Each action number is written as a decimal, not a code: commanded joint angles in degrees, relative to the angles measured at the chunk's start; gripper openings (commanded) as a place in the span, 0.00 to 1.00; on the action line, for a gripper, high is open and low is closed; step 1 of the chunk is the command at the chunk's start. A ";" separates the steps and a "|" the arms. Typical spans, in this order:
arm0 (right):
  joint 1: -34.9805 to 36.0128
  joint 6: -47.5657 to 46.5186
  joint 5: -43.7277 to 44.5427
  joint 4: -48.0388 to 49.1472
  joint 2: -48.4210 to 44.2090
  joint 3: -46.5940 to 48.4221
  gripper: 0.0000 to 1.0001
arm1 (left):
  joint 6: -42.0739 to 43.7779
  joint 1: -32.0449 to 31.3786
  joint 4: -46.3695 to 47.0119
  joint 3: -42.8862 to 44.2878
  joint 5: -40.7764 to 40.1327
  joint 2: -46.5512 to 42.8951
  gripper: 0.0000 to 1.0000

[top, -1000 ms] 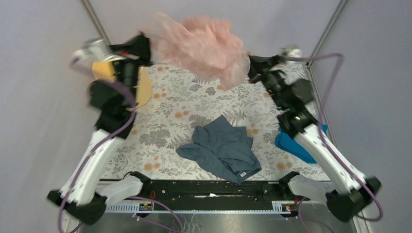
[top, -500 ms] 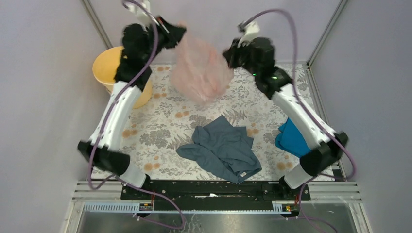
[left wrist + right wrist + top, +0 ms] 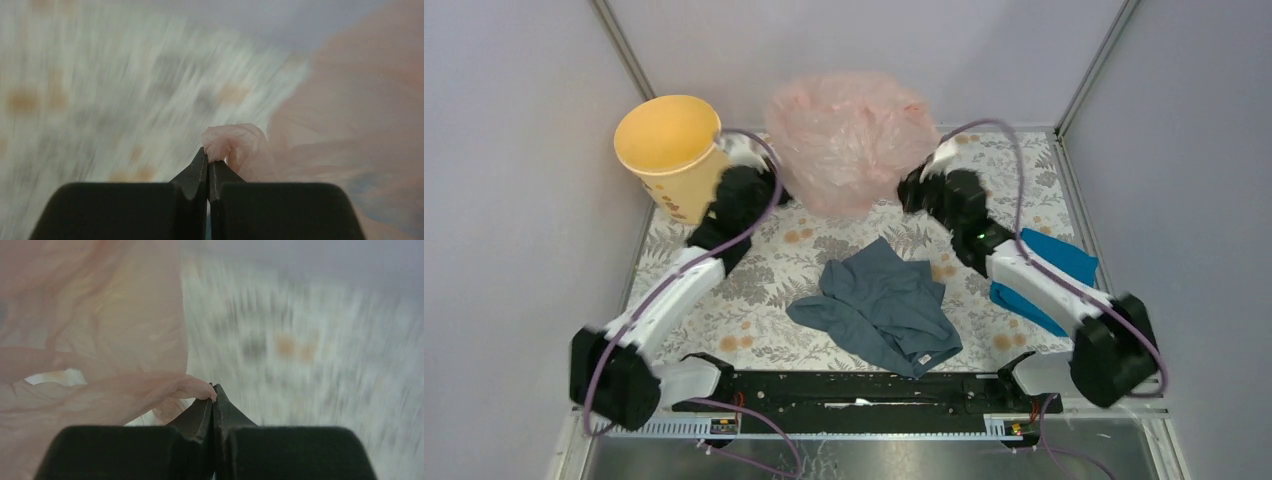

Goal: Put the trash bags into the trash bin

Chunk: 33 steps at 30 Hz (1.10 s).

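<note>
At the far side of the counter (image 3: 764, 275), seen from above, we hold the pale-pink trash bag (image 3: 849, 140) between both arms. The left claw (image 3: 772, 190) is at its left edge and the right claw (image 3: 908, 194) at its right, so the film balloons instead of crumpling. The trash bin (image 3: 669, 150) stands just left of the bag, which is not yet in it. The grey-blue garment (image 3: 884, 305) and the blue cloth (image 3: 1044, 285) lie nearer, apart from the bag.

From the left wrist, we see that claw pinched tight on a twisted tuft of film.

From the right wrist, we see the other claw likewise clamped on a fold of the bag. Both backgrounds are smeared, which suggests fast motion.
</note>
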 commanded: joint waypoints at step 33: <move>0.10 8.32 -8.29 -13.23 5.84 -1.22 0.00 | -9.18 6.39 -6.93 -12.69 14.92 -7.03 0.00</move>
